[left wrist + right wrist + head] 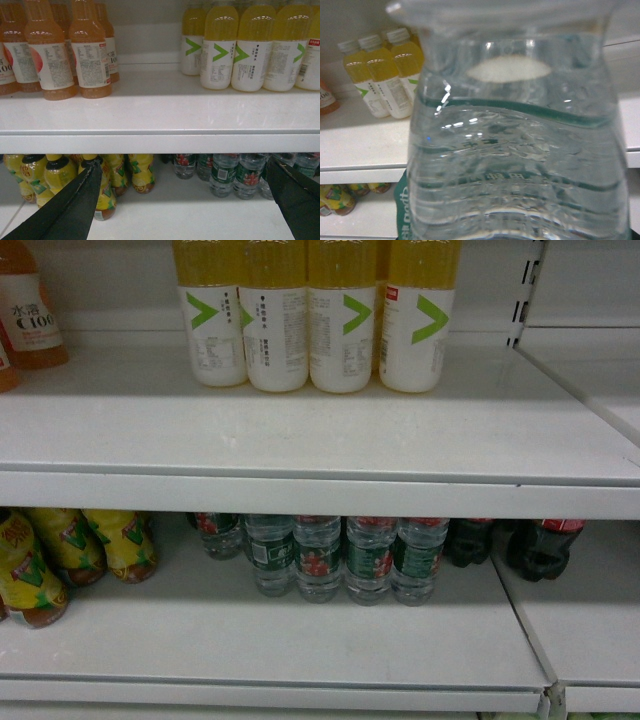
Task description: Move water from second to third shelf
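Observation:
A clear ribbed water bottle [515,150] fills the right wrist view, its green label [401,215] showing at the lower left. It hangs in front of the shelves, held by my right gripper, whose fingers are hidden behind it. Several more water bottles [370,558] with green labels stand at the back of the lower shelf [250,640], also seen in the left wrist view as water bottles [222,172]. My left gripper [181,162] is open in front of the lower shelf with nothing between its black fingers [75,205]. Neither gripper shows in the head view.
The upper shelf [300,440] carries yellow drinks with white labels [310,320] and orange drinks [55,55] on the left. Yellow tea bottles [70,550] stand left of the water, dark cola bottles [540,545] to its right. A slotted upright [520,300] bounds the bay.

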Controlling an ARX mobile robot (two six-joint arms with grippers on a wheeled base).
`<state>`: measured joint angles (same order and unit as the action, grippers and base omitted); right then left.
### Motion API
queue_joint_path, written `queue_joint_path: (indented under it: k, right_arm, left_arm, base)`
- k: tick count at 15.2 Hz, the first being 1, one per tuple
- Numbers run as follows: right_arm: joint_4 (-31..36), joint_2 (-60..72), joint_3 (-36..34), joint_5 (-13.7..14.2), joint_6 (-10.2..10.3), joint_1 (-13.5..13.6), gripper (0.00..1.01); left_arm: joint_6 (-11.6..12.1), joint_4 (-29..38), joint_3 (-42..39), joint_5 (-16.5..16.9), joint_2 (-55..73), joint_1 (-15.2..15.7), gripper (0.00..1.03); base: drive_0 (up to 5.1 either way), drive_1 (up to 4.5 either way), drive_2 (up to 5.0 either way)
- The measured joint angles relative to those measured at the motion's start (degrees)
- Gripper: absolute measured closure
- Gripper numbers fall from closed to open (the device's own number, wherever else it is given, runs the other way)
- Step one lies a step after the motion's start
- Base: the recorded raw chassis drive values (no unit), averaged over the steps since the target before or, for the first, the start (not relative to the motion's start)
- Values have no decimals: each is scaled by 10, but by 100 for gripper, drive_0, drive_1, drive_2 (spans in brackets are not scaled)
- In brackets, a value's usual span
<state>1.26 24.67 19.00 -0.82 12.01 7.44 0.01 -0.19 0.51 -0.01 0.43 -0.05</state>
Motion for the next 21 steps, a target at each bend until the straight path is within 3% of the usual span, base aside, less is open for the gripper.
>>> queue_joint_path:
  k: [21]
  right_arm:
    - [-1, 0, 0, 3, 0, -3, 58]
  left_arm:
    - [0, -1, 0, 0, 0, 0, 5]
  base:
    - [-493, 252, 252]
